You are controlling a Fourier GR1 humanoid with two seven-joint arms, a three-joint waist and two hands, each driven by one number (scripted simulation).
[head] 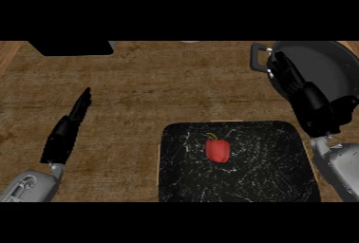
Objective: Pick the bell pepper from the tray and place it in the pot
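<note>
A red bell pepper [218, 150] with a yellow-green stem lies near the middle of a black speckled tray [273, 180] at the lower centre of the head view. A grey pot [333, 61] with a side handle stands at the upper right, partly cut by the view's edge. My right hand [312, 102] stretches up along the tray's right side, fingers straight, its tips over the pot's left rim; nothing is in it. It is apart from the pepper. My left hand [67, 130] rests open on the left, fingers pointing up.
A dark object [70, 47] sits at the counter's back left edge. The wooden counter [154, 90] spreads between the left hand, the tray and the pot.
</note>
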